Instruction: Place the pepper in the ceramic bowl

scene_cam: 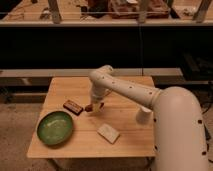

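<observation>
Green-glazed and wide, the round ceramic bowl [55,128] is sitting unfilled at the wooden worktop's [125,142] left front corner. Well right of it, the tool [95,106] is hanging low, seemingly grasping the small dark red-brown pepper [89,107]; carrying and releasing are remaining.

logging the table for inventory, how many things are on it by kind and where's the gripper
bowl, green: 1
pepper, dark red-brown: 1
brown bar: 1
pale flat packet: 1
white cup: 1
small white thing: 1
total: 6
The gripper is low over the table, at the pepper, right of the bar.
</observation>
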Controlling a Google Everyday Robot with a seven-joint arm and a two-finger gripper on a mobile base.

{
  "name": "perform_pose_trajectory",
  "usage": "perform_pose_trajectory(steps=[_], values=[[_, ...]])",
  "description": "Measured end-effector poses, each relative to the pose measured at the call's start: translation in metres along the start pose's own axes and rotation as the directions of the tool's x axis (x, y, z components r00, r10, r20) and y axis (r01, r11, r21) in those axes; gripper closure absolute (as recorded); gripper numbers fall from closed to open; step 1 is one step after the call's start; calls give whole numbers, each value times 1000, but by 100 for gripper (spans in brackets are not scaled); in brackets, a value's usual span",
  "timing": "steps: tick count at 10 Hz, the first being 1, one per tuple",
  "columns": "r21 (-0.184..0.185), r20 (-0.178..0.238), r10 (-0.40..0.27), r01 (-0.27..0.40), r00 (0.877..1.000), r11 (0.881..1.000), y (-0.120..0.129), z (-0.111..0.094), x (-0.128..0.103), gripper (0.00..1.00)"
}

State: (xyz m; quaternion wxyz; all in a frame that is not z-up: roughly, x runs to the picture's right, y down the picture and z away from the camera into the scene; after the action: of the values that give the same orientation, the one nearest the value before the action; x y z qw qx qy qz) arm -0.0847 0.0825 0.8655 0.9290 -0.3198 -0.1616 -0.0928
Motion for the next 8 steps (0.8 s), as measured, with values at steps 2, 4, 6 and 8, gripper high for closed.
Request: perform_pose_trajectory(steps=[2, 4, 6, 8], values=[[24, 6, -76, 76, 997, 997, -6, -31, -39, 89], [56, 11, -132, 131, 991, 990, -5, -48, -65, 89], [77, 26, -212, 209, 977, 975, 6, -44, -100, 87], [107, 42, -302, 297, 952, 949, 29, -40, -149, 68]])
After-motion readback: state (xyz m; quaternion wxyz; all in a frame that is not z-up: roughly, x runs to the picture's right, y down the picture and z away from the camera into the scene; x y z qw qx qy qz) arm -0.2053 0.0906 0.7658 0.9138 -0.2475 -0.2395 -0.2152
